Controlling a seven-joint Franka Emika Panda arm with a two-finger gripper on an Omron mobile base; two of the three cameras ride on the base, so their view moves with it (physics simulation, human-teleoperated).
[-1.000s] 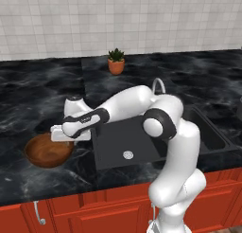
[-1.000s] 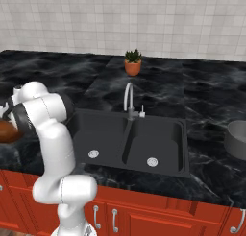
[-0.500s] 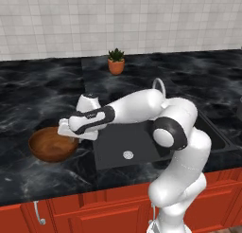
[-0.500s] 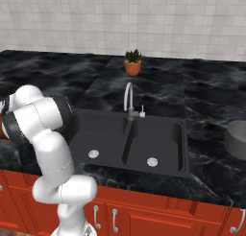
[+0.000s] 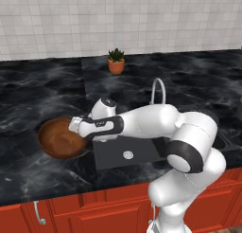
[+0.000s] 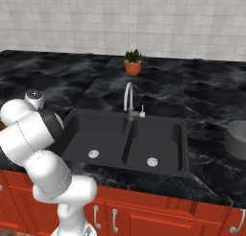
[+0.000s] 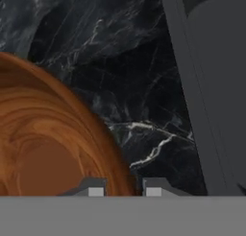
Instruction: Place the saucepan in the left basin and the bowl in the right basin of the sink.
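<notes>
The reddish-brown wooden bowl (image 5: 57, 138) hangs just above the counter, left of the sink (image 5: 106, 157), and casts a shadow below. My gripper (image 5: 76, 127) is shut on its right rim. In the hand view the bowl (image 7: 43, 144) covers the left side, with its rim between the two tips of the gripper (image 7: 124, 191). The left basin (image 6: 98, 134) and the right basin (image 6: 157, 140) each show a silver drain and hold nothing else. The grey saucepan (image 6: 237, 139) stands on the counter at the far right, cut off by the frame edge.
A curved silver faucet (image 6: 128, 97) rises behind the sink's divider. A small potted plant (image 5: 116, 62) stands at the back of the counter. The sink's rim (image 7: 192, 86) runs along the right of the hand view. Red cabinets are below the counter.
The bowl has risen off the counter and moved right toward the sink, carried by the gripper. The arm has swung the same way.
</notes>
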